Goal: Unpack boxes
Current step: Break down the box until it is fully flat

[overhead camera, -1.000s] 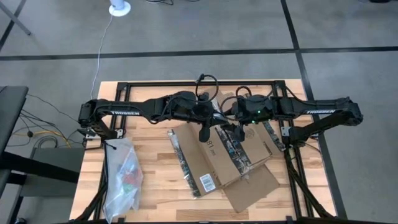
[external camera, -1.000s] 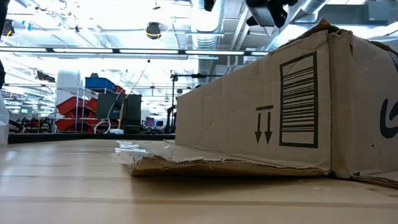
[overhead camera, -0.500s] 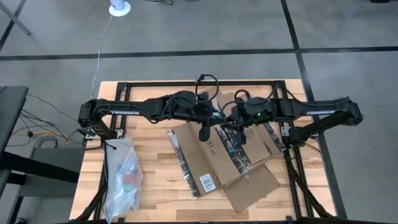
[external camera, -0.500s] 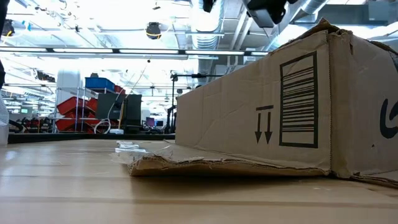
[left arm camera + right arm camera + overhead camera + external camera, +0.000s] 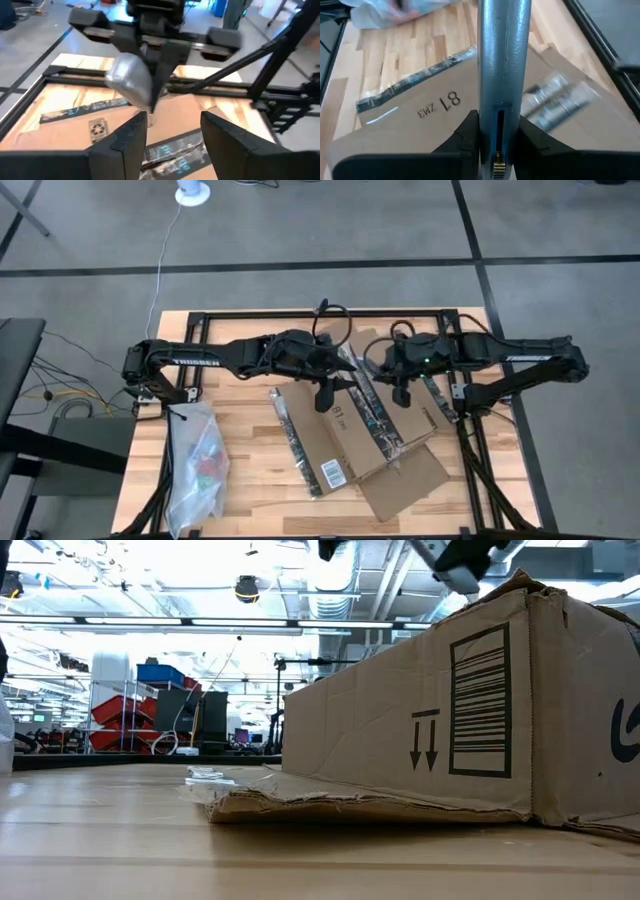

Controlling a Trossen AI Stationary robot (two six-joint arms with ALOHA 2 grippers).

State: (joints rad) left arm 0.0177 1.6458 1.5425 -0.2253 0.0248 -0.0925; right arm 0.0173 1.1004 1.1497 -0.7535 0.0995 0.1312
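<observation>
R gripper (image 5: 400, 395) shifting right since a sec ago, now hovering over far-right part of box (image 5: 360, 430); L gripper (image 5: 322, 398) barely moving. R fingers clamping grey metal tool (image 5: 503, 75), prob. a cutter. L fingers spread, holding nothing. Box lying mid-table, near-end flap open, tape strip (image 5: 378, 423) running near–far along top. Strip sitting between grippers, R one nearer, tool pointing down at it.
</observation>
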